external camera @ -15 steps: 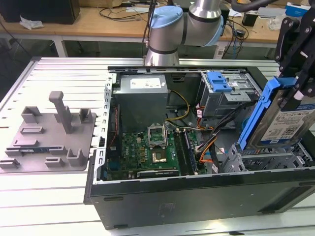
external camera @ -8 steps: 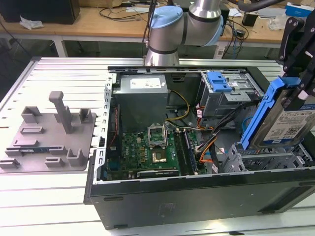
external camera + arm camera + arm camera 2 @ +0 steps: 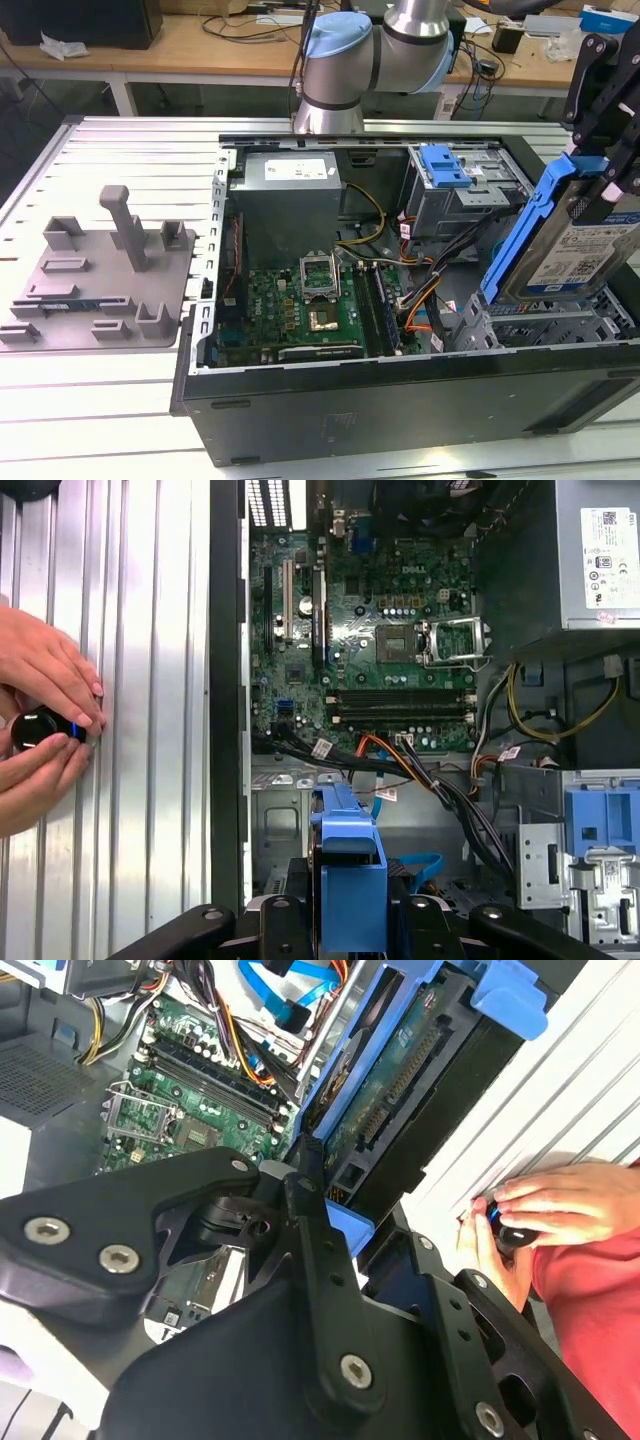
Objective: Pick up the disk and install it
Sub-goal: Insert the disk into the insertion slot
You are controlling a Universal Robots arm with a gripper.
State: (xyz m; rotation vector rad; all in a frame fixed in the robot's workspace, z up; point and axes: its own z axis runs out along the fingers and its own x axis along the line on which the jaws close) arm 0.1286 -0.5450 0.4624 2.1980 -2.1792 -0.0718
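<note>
My gripper (image 3: pixel 592 150) is closed on the disk (image 3: pixel 572 240). It clamps narrowly on the upper end of the blue carrier frame, and in the second wrist view one black finger (image 3: pixel 315 1250) presses against that frame. The disk hangs directly below the gripper in the air, over the corner of the open computer case (image 3: pixel 400 420) that lies nearest the camera on the exterior view's right.

Its long axis is steeply tilted rather than plumb. The high end sits in my grip, and the low end slants down towards the case's middle, close above the grey drive cage (image 3: pixel 560 330). I can't tell whether that low end touches the cage. In the first wrist view the frame points along the case towards the motherboard (image 3: pixel 380 650).

I judge the fit turns on squaring that axis with the cage's slot. A person's two hands hold a small round black device over the slatted table (image 3: pixel 150 780) just outside the case wall.
</note>
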